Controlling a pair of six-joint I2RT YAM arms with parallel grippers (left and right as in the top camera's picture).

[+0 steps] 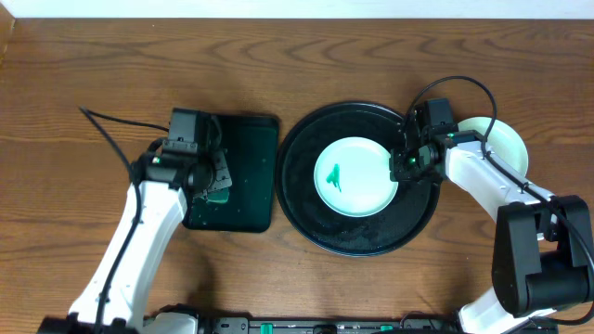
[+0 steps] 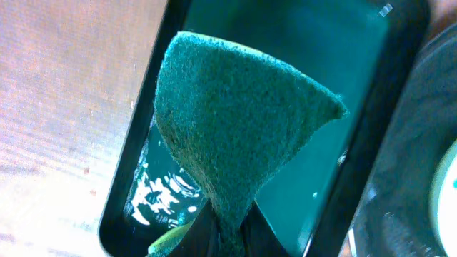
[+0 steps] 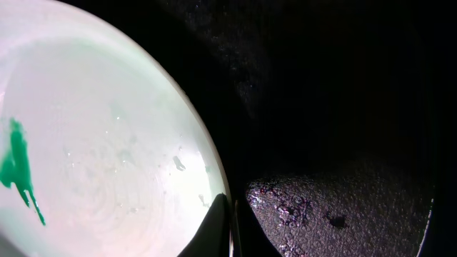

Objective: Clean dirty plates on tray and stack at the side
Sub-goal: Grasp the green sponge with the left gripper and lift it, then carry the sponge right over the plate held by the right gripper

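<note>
You have two pale mint, round, glossy plates in sight. One, the smeared plate (image 1: 367, 190), lies flat in the middle of the large round black glossy tray (image 1: 299, 199). It carries a single green smear (image 1: 334, 176) left of its centre. The second plate (image 1: 506, 139) lies on the brown wooden surface (image 1: 74, 56) just beyond the black tray's right rim, partly hidden by your right arm (image 1: 473, 176). Whether anything lies under it, you cannot tell.

There are two trays. The black tray holds the smeared plate. A smaller rectangular dark green tray (image 1: 251, 139) sits just to its left, and the left wrist view shows wet glints in its bottom.

There is one dark green scouring pad (image 2: 235, 121). Your left jaws pinch it at its upper edge, so it hangs down from them over the green tray.

Your right jaws are closed tight, with their tips at the smeared plate's right rim, over the black tray. The right wrist view does not show whether the rim is caught between them.
</note>
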